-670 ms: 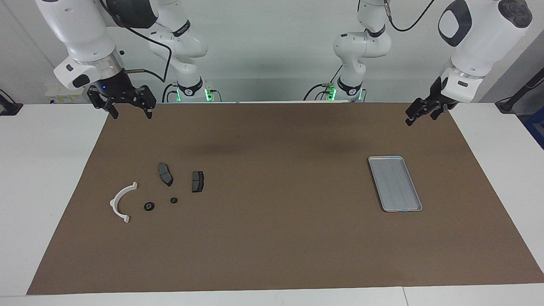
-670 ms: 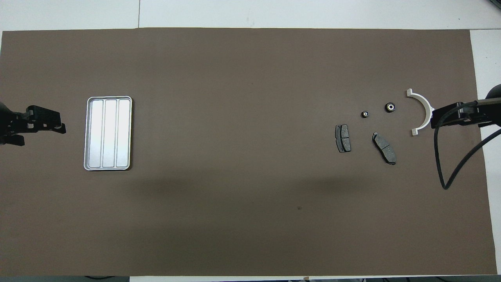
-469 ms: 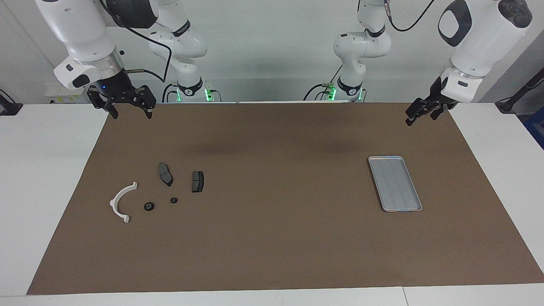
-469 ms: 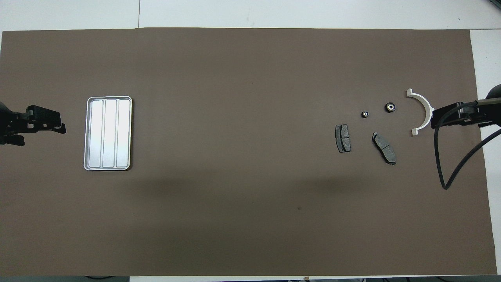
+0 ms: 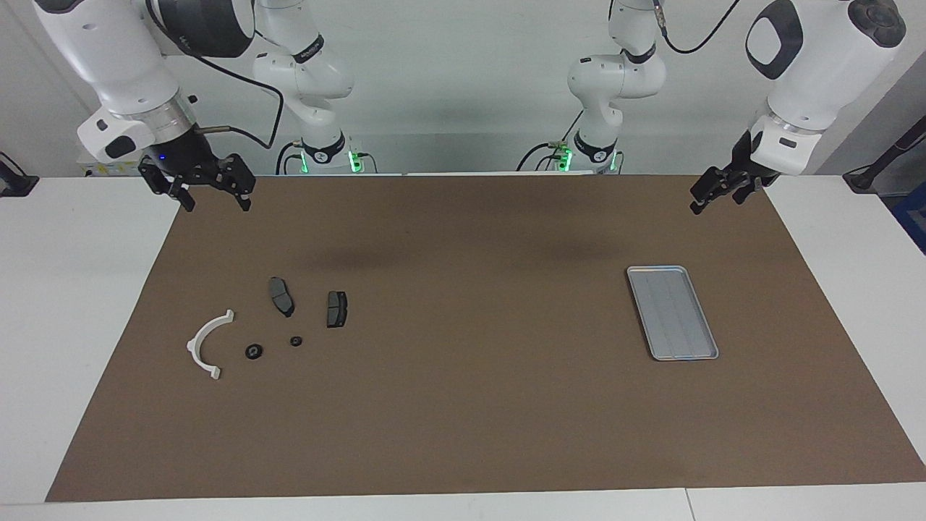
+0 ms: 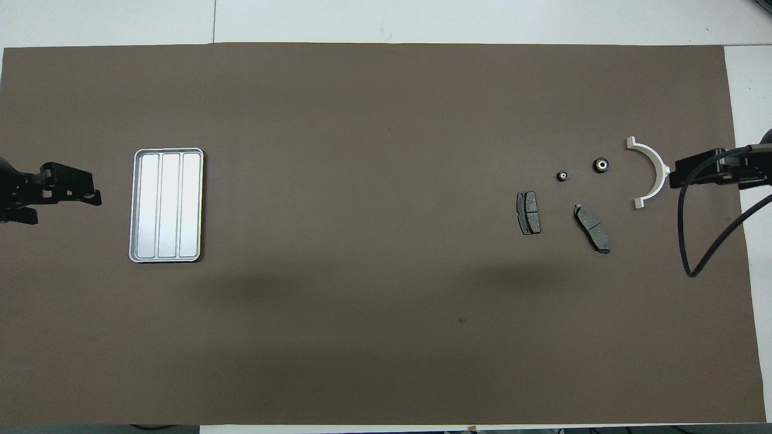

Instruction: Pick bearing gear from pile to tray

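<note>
While both arms hang raised at the robots' edge of the brown paper-covered surface (image 5: 463,405), no part has been picked, so the whole transfer remains to be done. The right pincer (image 5: 211,197), open and empty, is over the mat corner at the right arm's end; the left pincer (image 5: 712,192), also open and empty, waits over the corner at the left arm's end. The two dark grey flat brake pads (image 5: 282,296) lie nearest the robots. Farther out sit two small black round pieces (image 5: 252,352) with pale centres, likely the bearing gears, beside the white curved half-ring bracket (image 5: 204,344). The ribbed silver-grey metal tray (image 5: 641,272) lies empty, well apart.
</note>
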Controlling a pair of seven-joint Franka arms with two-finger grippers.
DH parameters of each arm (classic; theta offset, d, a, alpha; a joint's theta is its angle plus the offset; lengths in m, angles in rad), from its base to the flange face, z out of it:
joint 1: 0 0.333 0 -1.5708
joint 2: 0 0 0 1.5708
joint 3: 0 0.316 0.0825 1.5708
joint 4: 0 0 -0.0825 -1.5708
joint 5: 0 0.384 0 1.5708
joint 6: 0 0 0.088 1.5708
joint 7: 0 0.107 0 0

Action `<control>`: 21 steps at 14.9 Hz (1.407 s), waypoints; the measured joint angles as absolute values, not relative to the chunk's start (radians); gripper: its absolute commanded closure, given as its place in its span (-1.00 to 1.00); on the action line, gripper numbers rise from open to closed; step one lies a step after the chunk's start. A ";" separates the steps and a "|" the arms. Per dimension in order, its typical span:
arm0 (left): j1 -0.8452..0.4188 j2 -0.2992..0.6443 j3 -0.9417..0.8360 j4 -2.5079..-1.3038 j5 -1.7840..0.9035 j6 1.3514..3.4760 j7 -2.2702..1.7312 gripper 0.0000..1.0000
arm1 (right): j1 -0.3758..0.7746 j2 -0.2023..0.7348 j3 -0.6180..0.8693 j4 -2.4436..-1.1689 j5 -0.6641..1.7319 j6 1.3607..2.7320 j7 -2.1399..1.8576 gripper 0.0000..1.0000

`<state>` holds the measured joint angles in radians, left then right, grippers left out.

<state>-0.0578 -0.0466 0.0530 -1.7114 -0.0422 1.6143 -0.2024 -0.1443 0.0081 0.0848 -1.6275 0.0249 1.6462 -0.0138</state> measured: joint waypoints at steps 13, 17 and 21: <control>-0.058 -0.047 0.053 -1.711 -0.042 1.614 -0.202 -1.00 | -0.156 0.351 0.081 -1.639 -0.073 1.981 -0.061 -1.00; -0.058 -0.047 0.053 -1.711 -0.042 1.614 -0.202 -1.00 | -0.164 0.405 0.081 -1.640 -0.086 2.055 -0.069 -1.00; -0.058 -0.047 0.053 -1.711 -0.042 1.614 -0.202 -1.00 | -0.162 0.448 0.083 -1.640 -0.090 2.119 -0.069 -1.00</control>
